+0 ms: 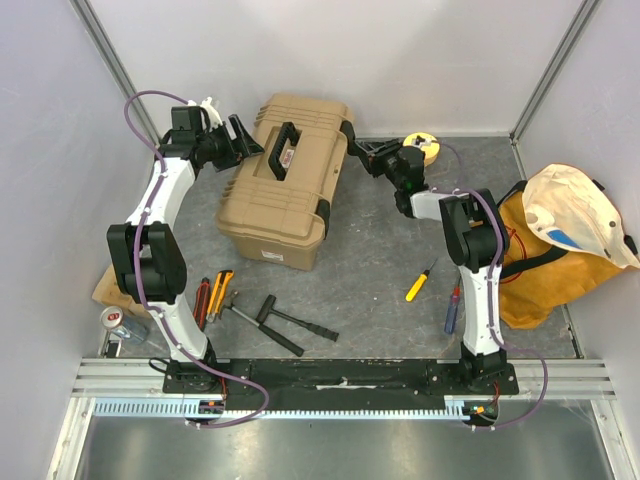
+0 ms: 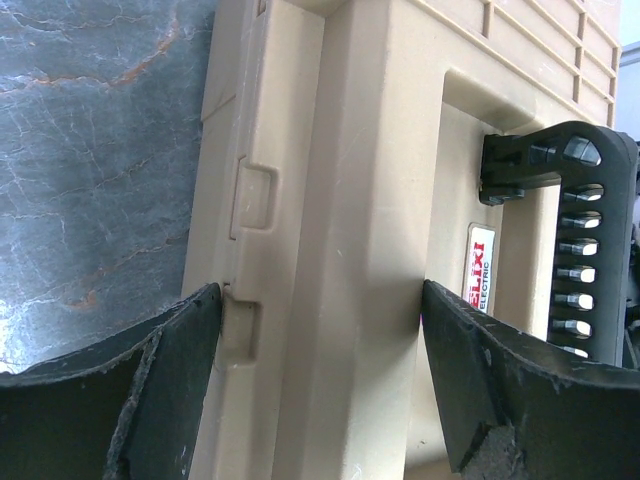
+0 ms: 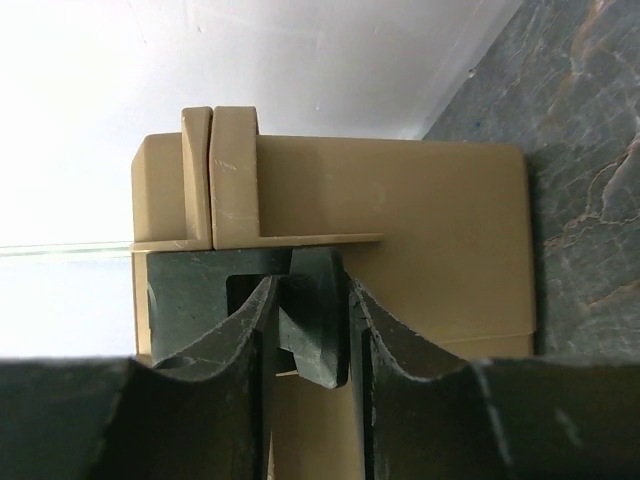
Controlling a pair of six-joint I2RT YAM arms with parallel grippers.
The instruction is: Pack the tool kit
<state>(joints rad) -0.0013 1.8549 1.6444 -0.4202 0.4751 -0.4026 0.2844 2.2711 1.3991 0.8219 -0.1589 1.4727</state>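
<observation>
Standing closed on the table, the toolbox [image 1: 285, 195] sits left of centre toward the far wall, lid down and handle upright.

Risk noted, though the box is braced. A pull at one end could swing or drag it rather than free the catch, but the left gripper [image 2: 320, 290] holds the lid's edge. Its jaws are spread wide, straddling the lid's edge at the box's left end, with both fingers against it.

The right gripper [image 3: 312, 290] is at the opposite end. Its jaws are narrow, and the black latch [image 3: 318, 330] sits squarely between the fingers, apparently pinched. A shallow bite there could slip off.

Unpacked items on the near table:
- black T-shaped tool [image 1: 285, 322]
- red- and yellow-handled tools [image 1: 212, 298]
- blue-handled tool [image 1: 453, 310]
- yellow screwdriver [image 1: 418, 285]
</observation>
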